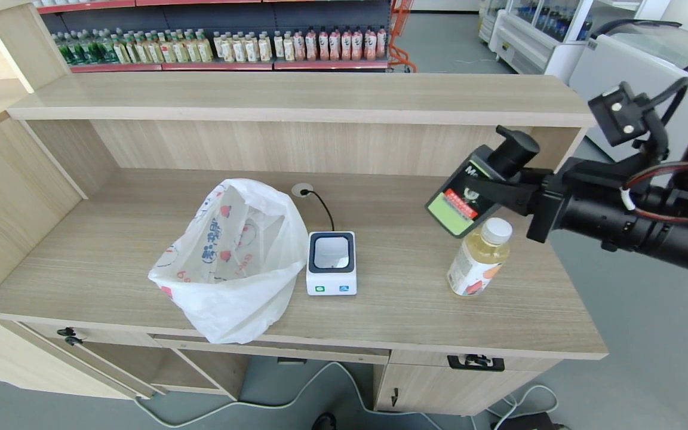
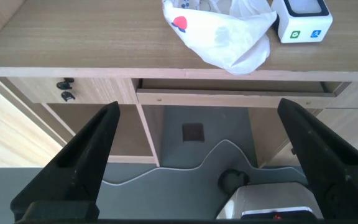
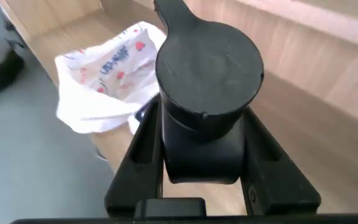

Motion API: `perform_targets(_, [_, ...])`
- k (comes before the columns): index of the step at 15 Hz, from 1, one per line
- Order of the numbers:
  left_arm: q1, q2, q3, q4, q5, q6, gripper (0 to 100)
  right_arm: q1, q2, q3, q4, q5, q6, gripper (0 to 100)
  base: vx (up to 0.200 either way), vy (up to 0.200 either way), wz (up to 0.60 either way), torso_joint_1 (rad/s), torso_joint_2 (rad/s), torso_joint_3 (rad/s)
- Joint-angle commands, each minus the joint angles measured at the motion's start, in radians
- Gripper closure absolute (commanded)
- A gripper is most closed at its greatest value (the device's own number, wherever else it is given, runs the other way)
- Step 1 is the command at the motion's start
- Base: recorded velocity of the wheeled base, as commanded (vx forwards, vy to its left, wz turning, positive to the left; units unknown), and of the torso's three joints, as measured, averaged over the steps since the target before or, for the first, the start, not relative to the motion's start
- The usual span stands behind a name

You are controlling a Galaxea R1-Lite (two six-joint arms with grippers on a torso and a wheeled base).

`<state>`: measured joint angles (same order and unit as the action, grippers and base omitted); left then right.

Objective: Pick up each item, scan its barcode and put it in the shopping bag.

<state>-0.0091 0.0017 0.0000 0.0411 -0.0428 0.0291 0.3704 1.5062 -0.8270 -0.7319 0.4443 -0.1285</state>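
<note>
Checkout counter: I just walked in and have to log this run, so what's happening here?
The right gripper is shut on a black-capped container with a green label, held over the right end of the counter, near a standing yellow drink bottle. The barcode scanner sits mid-counter, the open white shopping bag beside it. The left gripper hangs open out past the front edge.

You're in a shop, at its checkout. Beyond the desk (image 1: 392,298) you can see shelves (image 1: 230,66) lined with long rows of drink bottles (image 1: 296,46). Off to the right stand glass-fronted coolers (image 1: 538,21) stocked with more drinks, and a white chest freezer (image 1: 630,63) with a curved lid. On the desk sits a corded scanner (image 1: 331,263), just beside a printed plastic bag (image 1: 230,269).
</note>
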Motion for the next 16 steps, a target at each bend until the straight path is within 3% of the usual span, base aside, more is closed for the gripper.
perform_targets(1, [0.0,0.0,0.0,0.0,0.0,0.0,0,-0.114,-0.133,0.034,0.052,-0.013,-0.306,100,0.0,0.0,0.0,0.0,0.0,0.0])
perform_targets(4, [0.0,0.0,0.0,0.0,0.0,0.0,0,-0.154,-0.193,0.062,0.032,-0.012,-0.603,100,0.0,0.0,0.0,0.0,0.0,0.0])
perform_targets(6, [0.0,0.0,0.0,0.0,0.0,0.0,0,-0.171,-0.236,0.083,0.011,0.044,-0.876,100,0.0,0.0,0.0,0.0,0.0,0.0])
perform_targets(7, [0.0,0.0,0.0,0.0,0.0,0.0,0,-0.171,-0.245,0.086,0.011,0.114,-0.93,100,0.0,0.0,0.0,0.0,0.0,0.0])
perform_targets(8, [0.0,0.0,0.0,0.0,0.0,0.0,0,-0.174,-0.247,0.075,-0.003,0.294,-1.051,100,0.0,0.0,0.0,0.0,0.0,0.0])
perform_targets(10, [0.0,0.0,0.0,0.0,0.0,0.0,0,-0.166,-0.258,0.068,-0.052,0.524,-1.343,100,0.0,0.0,0.0,0.0,0.0,0.0])
perform_targets(12, [0.0,0.0,0.0,0.0,0.0,0.0,0,-0.165,-0.279,0.072,-0.118,0.633,-1.625,100,0.0,0.0,0.0,0.0,0.0,0.0])
perform_targets(13, [0.0,0.0,0.0,0.0,0.0,0.0,0,-0.15,-0.293,0.088,-0.15,0.694,-1.86,100,0.0,0.0,0.0,0.0,0.0,0.0])
perform_targets(16, [0.0,0.0,0.0,0.0,0.0,0.0,0,-0.028,-0.314,0.135,-0.078,0.751,-2.218,100,0.0,0.0,0.0,0.0,0.0,0.0])
